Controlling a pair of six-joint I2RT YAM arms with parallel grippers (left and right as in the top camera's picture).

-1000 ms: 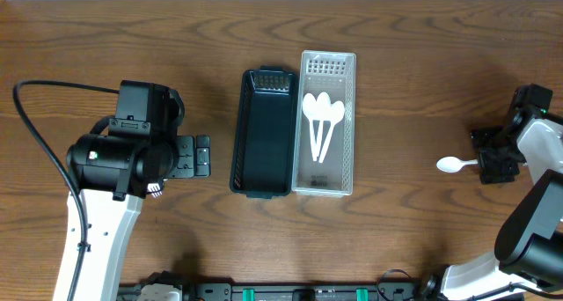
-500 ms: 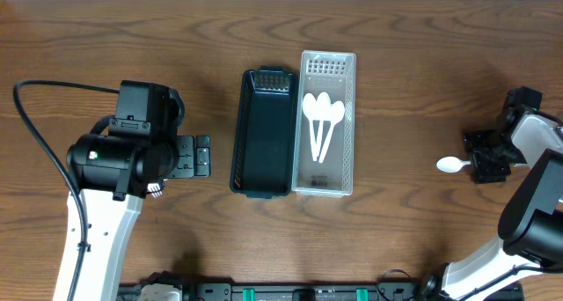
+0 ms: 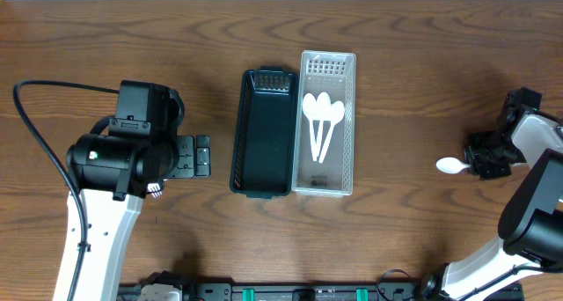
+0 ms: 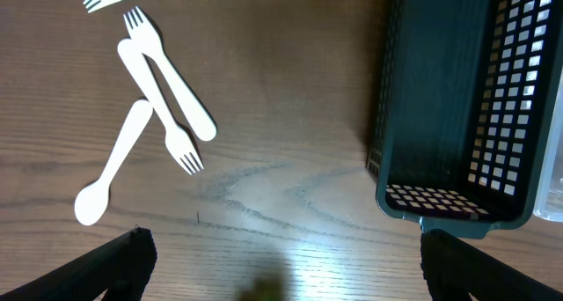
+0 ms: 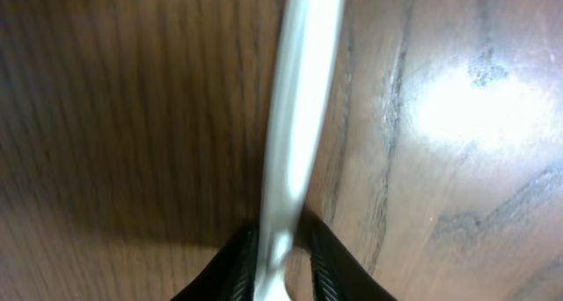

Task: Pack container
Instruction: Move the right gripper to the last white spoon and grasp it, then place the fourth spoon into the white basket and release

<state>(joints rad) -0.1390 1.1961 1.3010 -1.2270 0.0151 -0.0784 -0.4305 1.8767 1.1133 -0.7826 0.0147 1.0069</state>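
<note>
A white plastic spoon lies on the table at the far right, and its handle runs between the fingers of my right gripper, which is still closing on it. A black basket stands at the table's middle with nothing in it. Beside it, a clear tray holds three white spoons. My left gripper hangs open left of the basket, holding nothing.
In the left wrist view, loose white cutlery lies on the wood left of the basket: a spoon and three forks. The left arm hides them from overhead. A black cable loops at the far left.
My right gripper is closing on the spoon's handle after shifting slightly toward it. The left arm, basket and tray have not moved.
</note>
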